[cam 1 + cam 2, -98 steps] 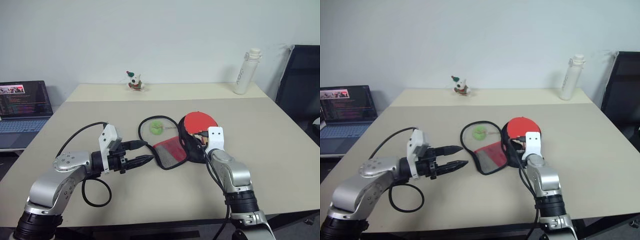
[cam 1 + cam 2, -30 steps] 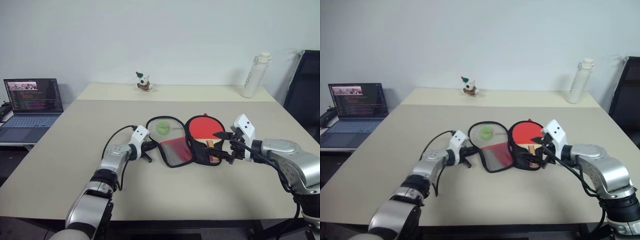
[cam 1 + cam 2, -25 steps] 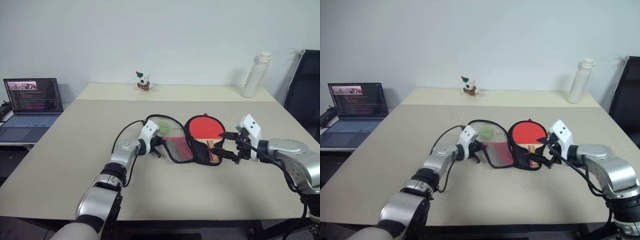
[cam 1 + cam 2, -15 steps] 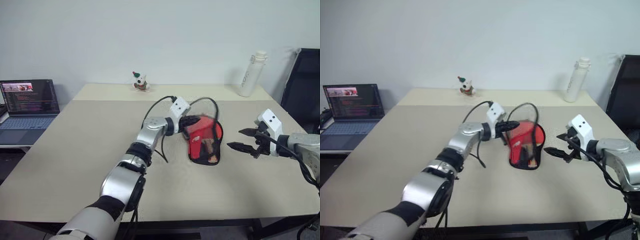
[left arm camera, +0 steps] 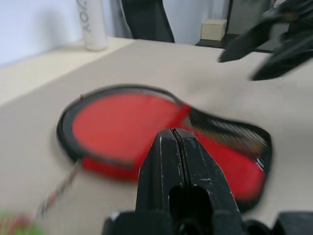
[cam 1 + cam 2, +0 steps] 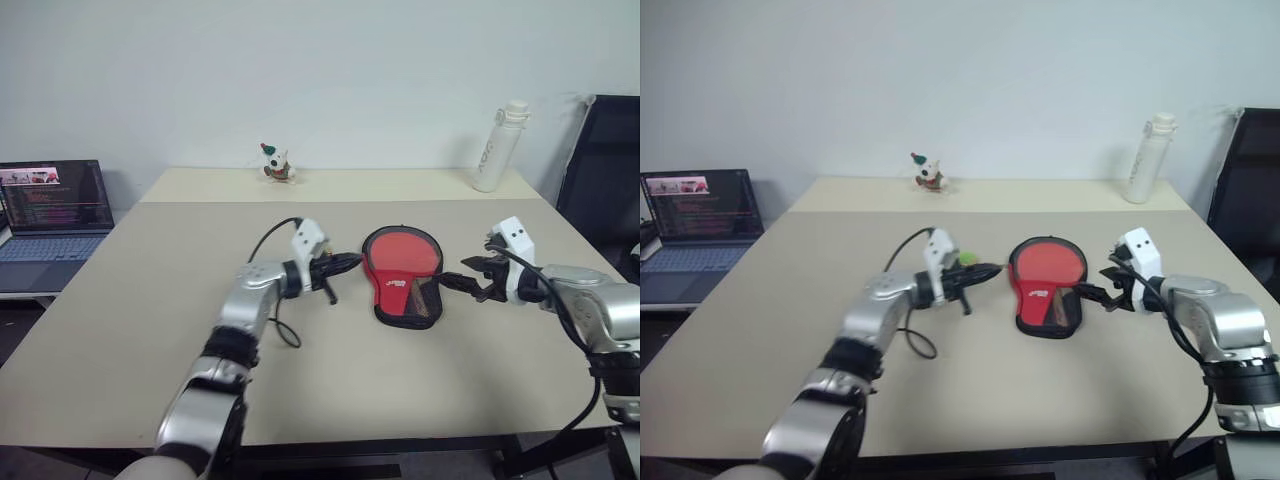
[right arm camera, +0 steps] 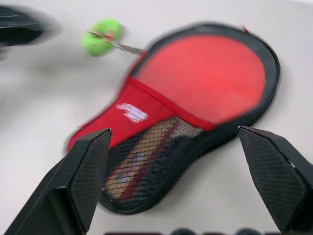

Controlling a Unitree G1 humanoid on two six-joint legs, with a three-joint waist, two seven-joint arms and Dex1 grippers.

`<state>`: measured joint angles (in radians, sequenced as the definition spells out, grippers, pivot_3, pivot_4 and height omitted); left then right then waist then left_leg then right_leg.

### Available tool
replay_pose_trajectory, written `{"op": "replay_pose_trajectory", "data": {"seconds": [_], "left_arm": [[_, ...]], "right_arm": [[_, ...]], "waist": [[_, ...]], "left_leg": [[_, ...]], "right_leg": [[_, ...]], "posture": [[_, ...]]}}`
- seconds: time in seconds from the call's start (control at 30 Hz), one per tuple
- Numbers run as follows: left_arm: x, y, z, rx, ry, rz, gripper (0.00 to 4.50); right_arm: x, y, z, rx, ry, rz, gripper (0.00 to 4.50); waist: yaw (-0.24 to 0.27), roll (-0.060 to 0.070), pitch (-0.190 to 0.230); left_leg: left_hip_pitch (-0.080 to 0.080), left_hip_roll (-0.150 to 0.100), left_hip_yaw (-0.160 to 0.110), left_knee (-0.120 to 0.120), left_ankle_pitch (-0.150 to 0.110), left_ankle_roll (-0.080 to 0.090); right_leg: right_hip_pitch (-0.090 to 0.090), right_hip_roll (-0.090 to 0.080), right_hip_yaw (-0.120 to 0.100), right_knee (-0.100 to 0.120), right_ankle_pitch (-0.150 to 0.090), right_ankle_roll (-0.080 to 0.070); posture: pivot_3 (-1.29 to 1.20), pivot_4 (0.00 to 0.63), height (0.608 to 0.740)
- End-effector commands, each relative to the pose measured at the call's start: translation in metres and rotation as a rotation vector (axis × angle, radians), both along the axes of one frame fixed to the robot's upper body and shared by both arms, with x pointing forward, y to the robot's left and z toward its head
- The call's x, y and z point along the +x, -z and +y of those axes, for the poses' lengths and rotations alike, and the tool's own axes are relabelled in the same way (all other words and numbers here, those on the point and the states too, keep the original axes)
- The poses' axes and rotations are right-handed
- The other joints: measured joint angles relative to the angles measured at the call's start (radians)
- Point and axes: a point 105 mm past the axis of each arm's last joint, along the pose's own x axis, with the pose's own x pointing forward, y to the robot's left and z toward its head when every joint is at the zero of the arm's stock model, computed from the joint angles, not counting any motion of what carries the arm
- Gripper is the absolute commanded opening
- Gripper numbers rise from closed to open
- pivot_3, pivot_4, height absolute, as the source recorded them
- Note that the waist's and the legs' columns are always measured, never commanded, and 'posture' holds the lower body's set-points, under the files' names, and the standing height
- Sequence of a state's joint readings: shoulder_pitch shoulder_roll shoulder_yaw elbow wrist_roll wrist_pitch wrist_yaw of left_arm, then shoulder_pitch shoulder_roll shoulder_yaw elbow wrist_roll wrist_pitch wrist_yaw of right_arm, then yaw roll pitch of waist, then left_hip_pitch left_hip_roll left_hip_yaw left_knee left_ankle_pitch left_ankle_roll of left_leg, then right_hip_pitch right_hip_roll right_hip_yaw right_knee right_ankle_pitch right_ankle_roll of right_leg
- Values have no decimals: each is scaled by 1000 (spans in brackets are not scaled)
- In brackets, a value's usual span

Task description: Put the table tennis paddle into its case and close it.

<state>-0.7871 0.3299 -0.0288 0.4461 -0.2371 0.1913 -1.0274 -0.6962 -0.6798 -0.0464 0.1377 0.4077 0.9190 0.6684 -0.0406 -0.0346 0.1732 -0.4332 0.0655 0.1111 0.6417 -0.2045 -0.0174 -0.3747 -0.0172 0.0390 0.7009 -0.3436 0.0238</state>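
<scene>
The black case (image 6: 404, 302) lies flat at the table's middle, its flap folded over the table tennis paddle. The paddle's red face (image 6: 402, 252) shows through the clear upper panel. Its wooden handle (image 7: 141, 157) shows under the mesh, below the red patch with the white logo. My left gripper (image 6: 351, 261) hovers just left of the case, pointing at it, shut with nothing between its fingers (image 5: 172, 147). My right gripper (image 6: 464, 280) is open just right of the case's handle end, aimed at it. A small green ball (image 6: 967, 258) sits by the left gripper.
A white bottle (image 6: 497, 145) stands at the back right and a small toy figure (image 6: 272, 163) at the back middle. An open laptop (image 6: 50, 210) sits on a side desk at the left. A black chair (image 6: 605, 170) stands beyond the table's right edge.
The flap, held up over the paddle half a second ago, now lies flat on it. My left gripper has drawn back to the left. The right gripper has moved in toward the case.
</scene>
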Motion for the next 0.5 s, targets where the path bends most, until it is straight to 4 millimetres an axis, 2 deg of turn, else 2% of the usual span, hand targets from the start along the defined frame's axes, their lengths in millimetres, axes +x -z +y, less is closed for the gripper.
{"op": "replay_pose_trajectory", "data": {"seconds": [0.03,0.1,0.23,0.5], "left_arm": [[-25,-43,12,-77,31,-75,28],[-35,-50,25,-91,-1,-79,28],[-49,-49,43,-79,-74,-68,28],[-58,-41,61,-86,-172,-43,28]], "right_arm": [[16,-1,-2,12,69,2,4500],[23,9,-2,13,92,29,4500],[33,21,0,25,113,63,4500],[48,44,-3,47,179,135,4500]], "waist": [[4,0,0],[7,0,0],[10,0,0],[8,0,0]], "left_leg": [[0,0,0,0,0,0],[0,0,-1,2,0,0],[0,-1,-1,2,0,0],[1,-1,-1,3,0,0]], "right_leg": [[0,0,0,1,0,0],[0,0,0,2,0,0],[1,0,-1,3,0,0],[1,0,0,4,0,0]], "posture": [[0,150,740],[0,150,740],[0,150,740],[0,150,740]]}}
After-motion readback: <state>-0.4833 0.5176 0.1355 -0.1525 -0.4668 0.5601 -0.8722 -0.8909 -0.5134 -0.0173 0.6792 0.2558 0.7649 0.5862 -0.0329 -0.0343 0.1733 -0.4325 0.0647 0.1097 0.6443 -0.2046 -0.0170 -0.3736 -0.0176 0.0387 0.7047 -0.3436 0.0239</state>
